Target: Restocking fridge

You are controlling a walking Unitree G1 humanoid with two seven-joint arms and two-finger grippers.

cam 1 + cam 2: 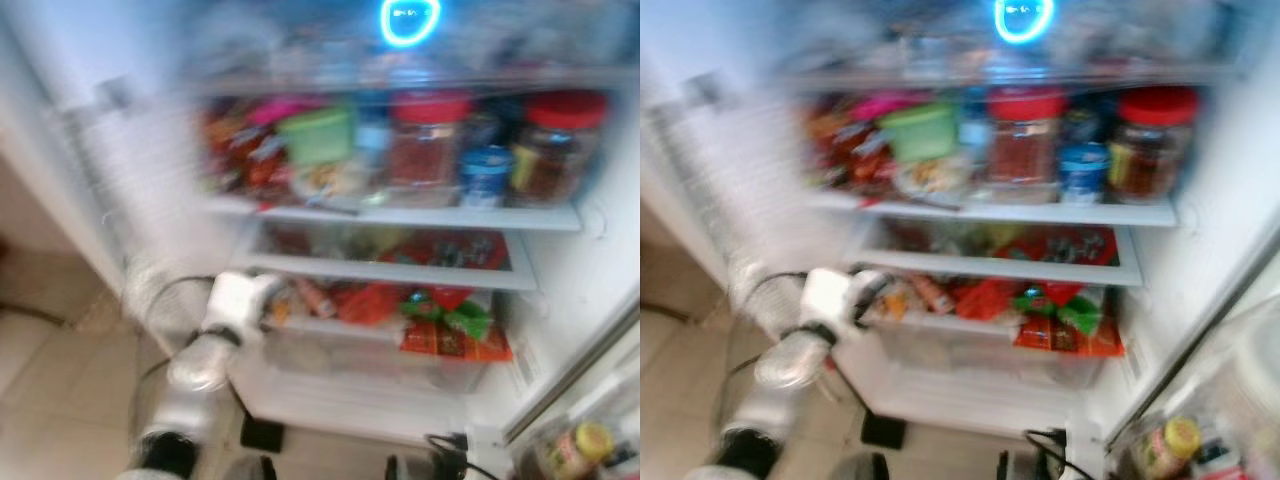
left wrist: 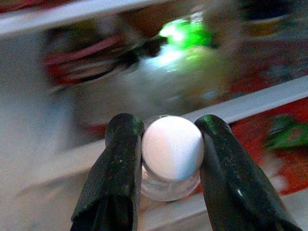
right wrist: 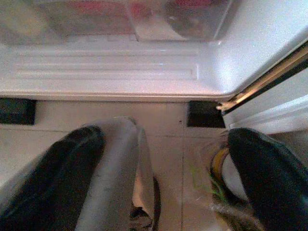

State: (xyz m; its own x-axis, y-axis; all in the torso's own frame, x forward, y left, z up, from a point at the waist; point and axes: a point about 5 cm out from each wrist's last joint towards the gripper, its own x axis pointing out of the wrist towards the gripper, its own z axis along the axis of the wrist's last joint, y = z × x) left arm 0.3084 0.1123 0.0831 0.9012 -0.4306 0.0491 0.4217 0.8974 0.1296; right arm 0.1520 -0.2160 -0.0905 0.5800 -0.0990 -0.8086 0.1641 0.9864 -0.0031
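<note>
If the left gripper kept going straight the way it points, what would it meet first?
Probably the packets on the fridge's lower shelf. The left gripper, shut on a white-capped jar, points at the blurred packets there; depth is unclear.

Motion blur smeared the fridge shelves [image 1: 400,215] so their packets and red-lidded jars [image 1: 430,140] were unreadable, and the door-shelf bottles [image 1: 580,445] were cropped by the frame edge.

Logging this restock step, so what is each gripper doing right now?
Left gripper: shut on a white-capped bottle, at the open fridge.
Right gripper: open, holding nothing, low over the floor.
</note>
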